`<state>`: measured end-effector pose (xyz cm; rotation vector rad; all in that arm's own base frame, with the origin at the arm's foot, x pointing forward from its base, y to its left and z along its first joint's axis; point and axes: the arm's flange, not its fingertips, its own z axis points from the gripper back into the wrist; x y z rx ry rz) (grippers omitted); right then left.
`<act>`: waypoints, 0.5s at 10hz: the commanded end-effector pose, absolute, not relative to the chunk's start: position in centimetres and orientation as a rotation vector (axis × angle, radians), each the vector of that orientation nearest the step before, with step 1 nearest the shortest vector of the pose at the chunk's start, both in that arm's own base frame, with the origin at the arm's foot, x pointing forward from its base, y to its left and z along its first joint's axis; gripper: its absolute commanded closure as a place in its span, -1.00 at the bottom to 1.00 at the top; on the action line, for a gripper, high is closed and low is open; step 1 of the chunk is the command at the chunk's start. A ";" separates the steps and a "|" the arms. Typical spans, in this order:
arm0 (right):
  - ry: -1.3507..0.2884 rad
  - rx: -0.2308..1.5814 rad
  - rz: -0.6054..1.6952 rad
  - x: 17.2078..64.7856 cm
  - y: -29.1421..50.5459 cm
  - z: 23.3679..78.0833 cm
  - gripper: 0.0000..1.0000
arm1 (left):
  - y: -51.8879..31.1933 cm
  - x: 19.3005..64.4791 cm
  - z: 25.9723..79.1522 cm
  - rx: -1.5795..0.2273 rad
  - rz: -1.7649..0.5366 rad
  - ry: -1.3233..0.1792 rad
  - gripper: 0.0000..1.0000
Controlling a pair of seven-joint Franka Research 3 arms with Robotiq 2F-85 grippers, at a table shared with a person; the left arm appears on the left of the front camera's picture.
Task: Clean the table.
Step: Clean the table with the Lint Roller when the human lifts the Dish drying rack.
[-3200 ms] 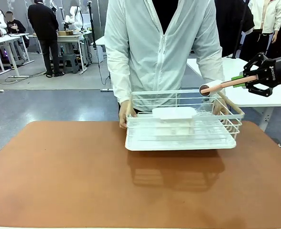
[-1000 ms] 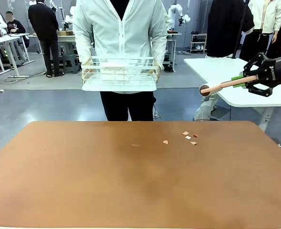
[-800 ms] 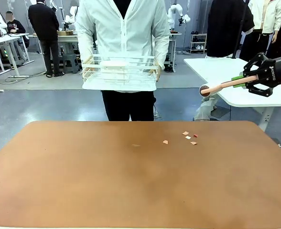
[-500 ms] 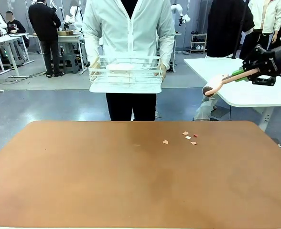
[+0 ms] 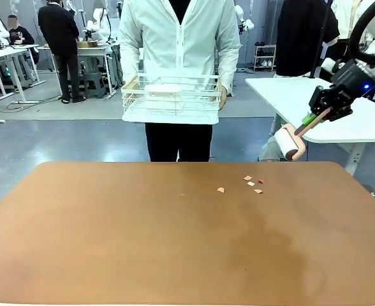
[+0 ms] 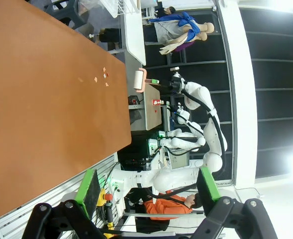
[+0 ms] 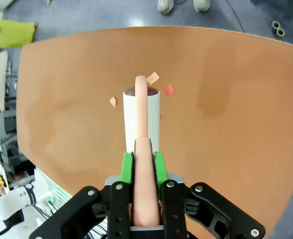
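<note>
The table point(image 5: 111, 242) has a reddish-brown top with several small paper scraps point(image 5: 251, 183) lying just right of centre near its far edge. My right gripper point(image 5: 312, 118) hangs above the far right edge, shut on the pink handle of a lint roller point(image 5: 288, 141) whose white roll tilts down toward the table. In the right wrist view the roller point(image 7: 141, 117) points at the table point(image 7: 226, 124) from between my right gripper's point(image 7: 143, 167) green pads, with scraps point(image 7: 169, 89) just beyond its tip. My left gripper point(image 6: 147, 186) is open with nothing between its fingers, off the table point(image 6: 27, 99).
A person stands at the far side holding a white wire rack point(image 5: 171, 95) at chest height. A white-topped table point(image 5: 340, 115) stands behind my right arm. One lone scrap point(image 5: 220, 189) lies left of the cluster.
My right arm has swung the roller from nearly level to pointing down at the table and shifted it slightly right. The person with the rack has drifted a little to the right.
</note>
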<state>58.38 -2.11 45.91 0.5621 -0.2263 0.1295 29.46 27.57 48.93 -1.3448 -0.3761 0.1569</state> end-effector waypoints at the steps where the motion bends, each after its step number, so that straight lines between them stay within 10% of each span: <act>1: -0.226 0.577 0.164 58.6 -2.4 46.1 0.58 | 27.8 29.2 49.0 -1.346 0.159 -0.381 -1.00; 5: -0.220 0.563 0.143 59.3 -2.3 45.2 0.58 | 27.8 29.2 49.0 -1.346 0.159 -0.381 -1.00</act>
